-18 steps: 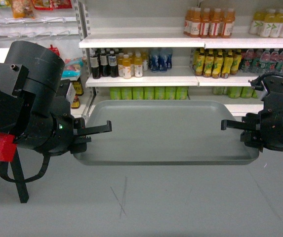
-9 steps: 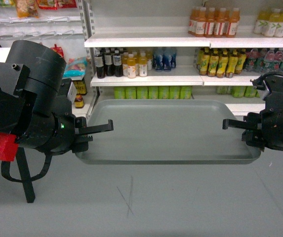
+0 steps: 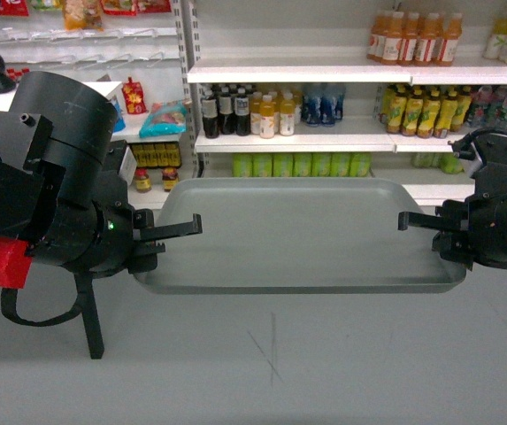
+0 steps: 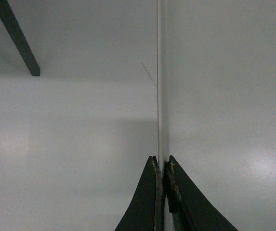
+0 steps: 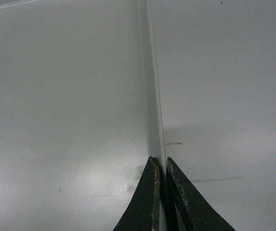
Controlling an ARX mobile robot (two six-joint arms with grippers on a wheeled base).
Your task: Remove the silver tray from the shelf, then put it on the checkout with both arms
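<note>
The tray is off the shelf, carried level: left pincer and right pincer each clamp its rim. Setting it on the table remains.

The matte grey-green silver tray hangs level above the floor, clear of the shelf.

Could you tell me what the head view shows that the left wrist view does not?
Only the head view shows the white store shelves of bottled drinks, the right gripper and the whole flat grey-green silver tray held between both arms. Only the left wrist view shows the left gripper pinching the tray's thin rim edge-on. Both show tray, left gripper and grey floor.
</note>
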